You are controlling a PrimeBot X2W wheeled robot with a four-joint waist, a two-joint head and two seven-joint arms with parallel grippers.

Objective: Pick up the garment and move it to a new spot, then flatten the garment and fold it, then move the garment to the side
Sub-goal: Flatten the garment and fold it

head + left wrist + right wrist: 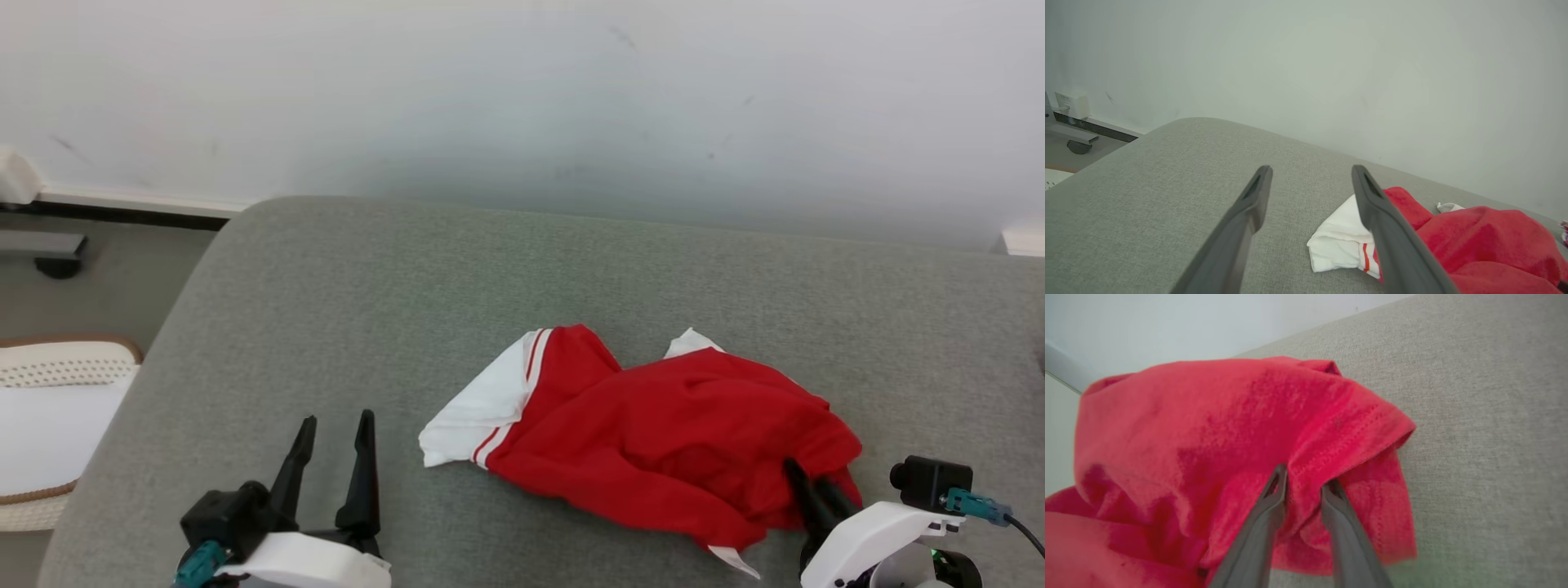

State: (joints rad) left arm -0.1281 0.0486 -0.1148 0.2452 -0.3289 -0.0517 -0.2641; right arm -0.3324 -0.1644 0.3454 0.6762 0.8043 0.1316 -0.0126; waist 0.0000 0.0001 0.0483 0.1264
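A crumpled red garment with white, red-striped trim lies on the grey cushioned surface, right of centre. My right gripper is at the garment's lower right edge, its two fingers pinched on a fold of the red hem. The left gripper stands open at the lower left, apart from the cloth, with nothing between its fingers. In the left wrist view the white trim lies just ahead and to the right of those fingers.
A pale wall rises behind the grey surface. Off its left edge are a white, brown-rimmed cushion on the floor and a dark wheeled base. Bare grey fabric spreads to the left and behind the garment.
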